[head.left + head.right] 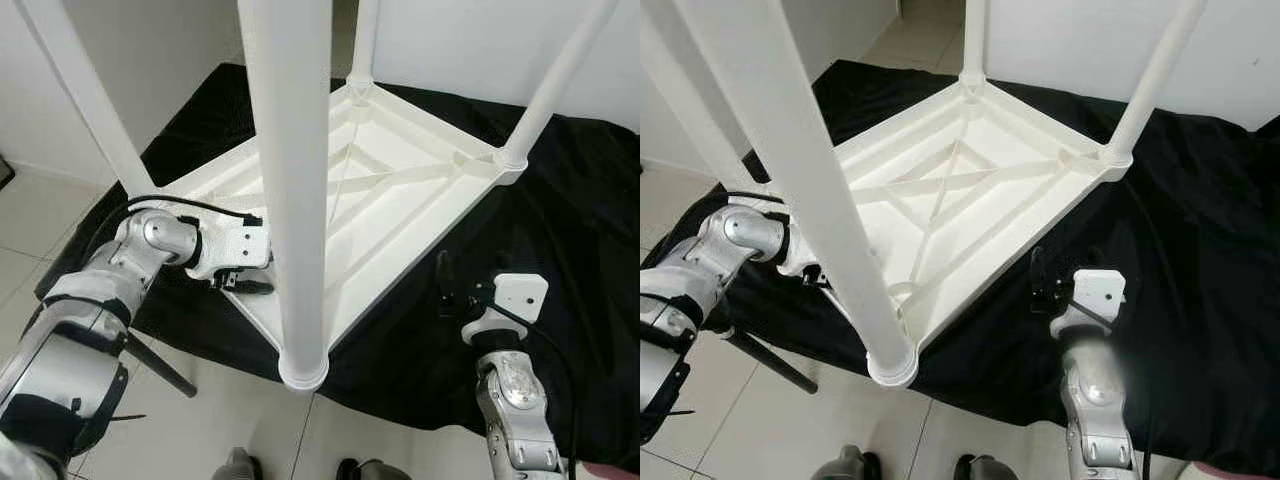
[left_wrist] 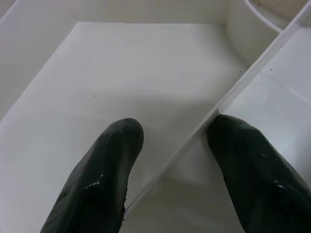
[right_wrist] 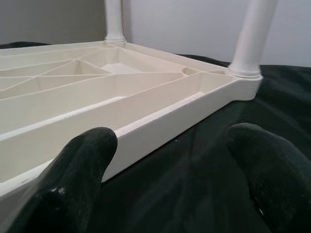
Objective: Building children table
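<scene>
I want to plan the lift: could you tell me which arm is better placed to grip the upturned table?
Left, probably. The left gripper is already at the tabletop edge, fingers open astride an underside rib. The right gripper is open too, hanging over the black cloth beside the rim.

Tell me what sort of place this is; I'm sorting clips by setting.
Probably a room in a home: pale tiled floor, plain white walls, and a black cloth spread over a low table as a work mat under an upturned white table.

Table legs point(image 1: 292, 180) cut off above, left pincer point(image 1: 243, 283) partly behind one
</scene>
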Motion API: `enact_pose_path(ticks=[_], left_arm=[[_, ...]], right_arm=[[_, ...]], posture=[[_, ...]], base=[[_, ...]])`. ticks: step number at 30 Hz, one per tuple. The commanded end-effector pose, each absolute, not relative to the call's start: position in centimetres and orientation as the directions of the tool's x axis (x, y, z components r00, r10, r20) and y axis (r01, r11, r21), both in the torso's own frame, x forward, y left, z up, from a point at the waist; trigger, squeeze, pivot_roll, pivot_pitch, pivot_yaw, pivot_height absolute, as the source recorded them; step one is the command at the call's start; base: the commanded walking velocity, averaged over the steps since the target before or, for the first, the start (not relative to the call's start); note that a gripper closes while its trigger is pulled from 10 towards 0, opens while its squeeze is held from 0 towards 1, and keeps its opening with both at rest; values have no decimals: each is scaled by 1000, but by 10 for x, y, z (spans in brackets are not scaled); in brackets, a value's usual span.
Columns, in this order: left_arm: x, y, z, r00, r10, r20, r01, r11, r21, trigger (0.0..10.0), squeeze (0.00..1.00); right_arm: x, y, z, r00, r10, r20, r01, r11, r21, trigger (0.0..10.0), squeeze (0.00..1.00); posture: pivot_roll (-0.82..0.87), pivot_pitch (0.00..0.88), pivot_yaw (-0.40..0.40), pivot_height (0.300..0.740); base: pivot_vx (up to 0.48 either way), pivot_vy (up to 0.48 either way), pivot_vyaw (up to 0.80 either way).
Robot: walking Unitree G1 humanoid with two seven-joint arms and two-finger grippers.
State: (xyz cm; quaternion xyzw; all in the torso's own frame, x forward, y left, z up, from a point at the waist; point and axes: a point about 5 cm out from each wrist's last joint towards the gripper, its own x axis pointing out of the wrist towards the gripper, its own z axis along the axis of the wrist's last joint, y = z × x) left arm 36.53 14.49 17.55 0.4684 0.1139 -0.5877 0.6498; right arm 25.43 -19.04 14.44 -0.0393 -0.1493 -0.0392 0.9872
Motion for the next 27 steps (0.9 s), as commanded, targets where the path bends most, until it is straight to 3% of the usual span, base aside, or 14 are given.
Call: enact_pose_path(ticks=[1, 3, 4, 5, 8, 21, 22, 23, 27], left_arm=[[362, 163, 150, 289, -552, -782, 910, -96, 404, 10000, 0], [363, 163, 151, 278, -551, -787, 915, -98, 392, 10000, 0], [363, 162, 153, 265, -569, -778, 923, -83, 375, 3098, 0], [364, 160, 156, 258, -596, -761, 929, -63, 365, 196, 0], [365, 159, 159, 254, -619, -743, 933, -47, 358, 0, 0], [362, 136, 157, 243, -757, -607, 920, -17, 390, 0, 0], [361, 131, 156, 244, -770, -590, 916, -16, 400, 2157, 0], [359, 123, 155, 243, -787, -567, 906, -25, 423, 10000, 0], [352, 102, 156, 209, -852, -481, 879, -52, 474, 10000, 0]], right_arm=[[252, -188, 139, 962, -54, 268, 75, 995, -66, 10000, 0], [253, -188, 139, 962, -51, 268, 71, 995, -68, 10000, 0], [253, -188, 139, 962, -50, 268, 71, 995, -70, 10000, 0], [252, -188, 139, 962, -52, 268, 73, 995, -71, 10000, 0], [252, -189, 139, 962, -55, 267, 77, 994, -72, 10000, 0], [255, -183, 137, 963, -52, 265, 71, 996, -62, 10000, 0], [255, -182, 138, 963, -49, 266, 68, 996, -61, 10000, 0], [256, -182, 138, 963, -46, 266, 65, 996, -62, 10000, 0], [256, -181, 137, 963, -42, 266, 61, 996, -61, 10000, 0]], posture=[[33, 176, 6, 740], [33, 176, 6, 740], [30, 176, 8, 740], [26, 175, 12, 740], [26, 175, 12, 740], [34, 164, 2, 740], [34, 164, 2, 740], [33, 161, 2, 740], [35, 157, -1, 740]], base=[[0, 0, 0], [0, 0, 0], [0, 0, 0], [0, 0, 0], [0, 0, 0], [0, 0, 0], [0, 0, 0], [0, 0, 0], [0, 0, 0]])
